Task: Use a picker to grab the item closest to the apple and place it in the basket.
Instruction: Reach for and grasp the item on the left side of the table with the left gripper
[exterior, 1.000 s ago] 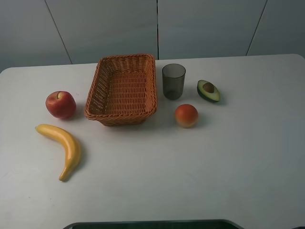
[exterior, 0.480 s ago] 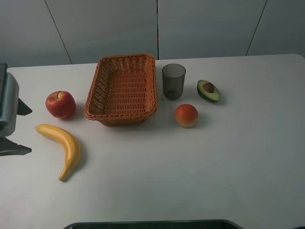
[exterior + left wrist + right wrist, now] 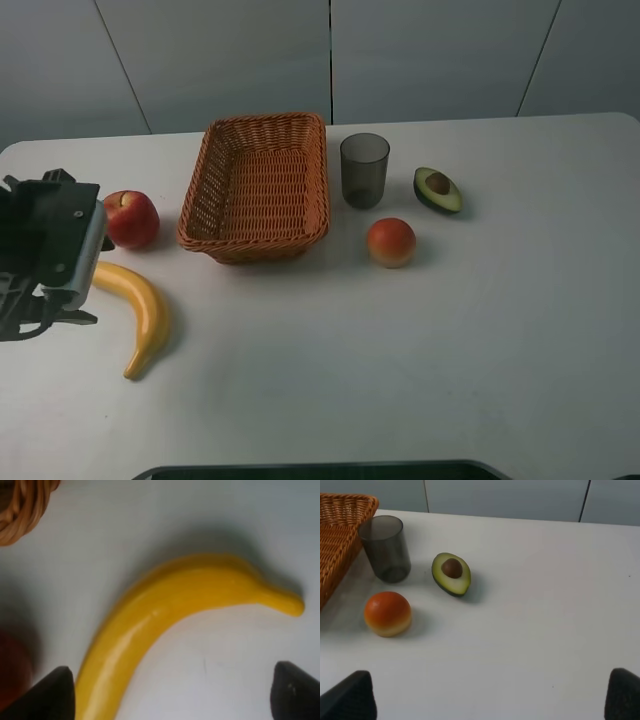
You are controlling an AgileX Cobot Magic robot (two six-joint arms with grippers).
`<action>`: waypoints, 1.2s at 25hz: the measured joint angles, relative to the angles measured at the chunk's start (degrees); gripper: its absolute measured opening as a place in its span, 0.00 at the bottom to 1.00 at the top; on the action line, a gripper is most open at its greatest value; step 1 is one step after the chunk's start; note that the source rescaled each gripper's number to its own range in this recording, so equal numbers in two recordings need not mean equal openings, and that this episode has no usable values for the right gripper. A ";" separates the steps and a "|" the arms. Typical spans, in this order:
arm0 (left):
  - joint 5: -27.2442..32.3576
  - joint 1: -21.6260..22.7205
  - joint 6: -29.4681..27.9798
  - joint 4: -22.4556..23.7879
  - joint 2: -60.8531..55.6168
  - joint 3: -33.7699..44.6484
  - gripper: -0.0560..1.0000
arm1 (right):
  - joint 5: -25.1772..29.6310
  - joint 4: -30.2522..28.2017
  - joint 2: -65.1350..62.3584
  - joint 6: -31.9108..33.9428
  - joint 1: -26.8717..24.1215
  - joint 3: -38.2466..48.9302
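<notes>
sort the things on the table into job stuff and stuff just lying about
For the job: apple, banana, basket, left claw open over the banana.
Lying about: cup, avocado half, round orange fruit.

Nothing to read here: no lettering, label, brand or number shows on the banana [image 3: 152,305], apple [image 3: 133,218], basket [image 3: 318,180] or cup [image 3: 364,170] in any view.

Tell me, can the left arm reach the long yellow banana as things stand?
Probably yes. The left arm hangs right over the long yellow banana, its jaws stand open, and nothing lies between them.
</notes>
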 joint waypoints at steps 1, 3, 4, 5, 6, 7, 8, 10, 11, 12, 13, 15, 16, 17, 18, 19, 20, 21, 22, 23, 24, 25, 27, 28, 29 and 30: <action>-0.55 -1.17 0.00 0.92 1.55 -0.53 1.00 | 0.00 0.00 0.00 0.00 0.00 0.00; -1.84 -2.85 -0.65 2.40 4.15 -1.68 1.00 | 0.00 0.00 0.00 0.00 0.00 0.00; -2.25 -3.48 -0.94 2.65 5.34 -2.36 1.00 | 0.00 0.00 0.00 0.00 0.00 0.00; -2.52 -3.67 -1.05 3.03 6.41 -3.01 1.00 | 0.00 0.00 0.00 0.00 0.00 0.00; -2.79 -3.83 -1.17 3.14 7.18 -3.57 1.00 | 0.00 0.00 0.00 0.00 0.00 0.00; -2.93 -4.04 -1.29 3.60 8.06 -3.92 1.00 | 0.00 0.00 0.00 0.00 0.00 0.00; -3.04 -4.04 -1.29 4.16 8.89 -4.14 1.00 | 0.00 0.00 0.00 0.00 0.00 0.00; -3.22 -4.15 -1.40 5.72 10.42 -4.43 1.00 | 0.00 0.00 0.00 0.00 0.00 0.00; -3.44 -4.15 -1.40 6.13 11.19 -4.57 1.00 | 0.00 0.00 0.00 0.00 0.00 0.00; -3.99 -4.15 -1.40 6.58 11.90 -4.57 1.00 | 0.00 0.00 0.00 0.00 0.00 0.00; -4.41 -4.15 -1.40 7.06 12.43 -4.63 1.00 | 0.00 0.00 0.00 0.00 0.00 0.00; -5.24 -4.15 -1.40 8.11 13.80 -4.63 1.00 | 0.00 0.00 0.00 0.00 0.00 0.00; -5.71 -4.15 -1.52 8.65 14.47 -4.63 1.00 | 0.00 0.00 0.00 0.00 0.00 0.00; -6.23 -4.15 -1.90 9.07 15.04 -4.63 1.00 | 0.00 0.00 0.00 0.00 0.00 0.00; -6.74 -4.15 -2.17 9.49 15.71 -4.73 1.00 | 0.00 0.00 0.00 0.00 0.00 0.00; -7.16 -4.15 -2.42 9.77 16.39 -4.71 1.00 | 0.00 0.00 0.00 0.00 0.00 0.00; -7.29 -4.15 -2.58 9.87 16.97 -4.76 1.00 | 0.00 0.00 0.00 0.00 0.00 0.00; -7.41 -4.15 -2.70 10.00 17.63 -4.76 1.00 | 0.00 0.00 0.00 0.00 0.00 0.00; -7.51 -4.15 -2.83 10.10 18.26 -4.84 1.00 | 0.00 0.00 0.00 0.00 0.00 0.00; -7.51 -4.15 -2.83 10.10 18.88 -4.84 1.00 | 0.00 0.00 0.00 0.00 0.00 0.00; -7.51 -4.15 -2.83 10.10 19.34 -4.84 1.00 | 0.00 0.00 0.00 0.00 0.00 0.00; -7.51 -4.15 -2.83 10.10 19.89 -4.84 1.00 | 0.00 0.00 0.00 0.00 0.00 0.00; -7.89 -4.15 -2.83 10.79 20.69 -4.84 1.00 | 0.00 0.00 0.00 0.00 0.00 0.00; -8.02 -4.15 -2.83 11.31 20.98 -4.84 1.00 | 0.00 0.00 0.00 0.00 0.00 0.00; -8.14 -4.15 -2.83 11.66 21.24 -4.84 1.00 | 0.00 0.00 0.00 0.00 0.00 0.00; -8.34 -4.15 -2.83 11.89 21.36 -4.84 1.00 | 0.00 0.00 0.00 0.00 0.00 0.00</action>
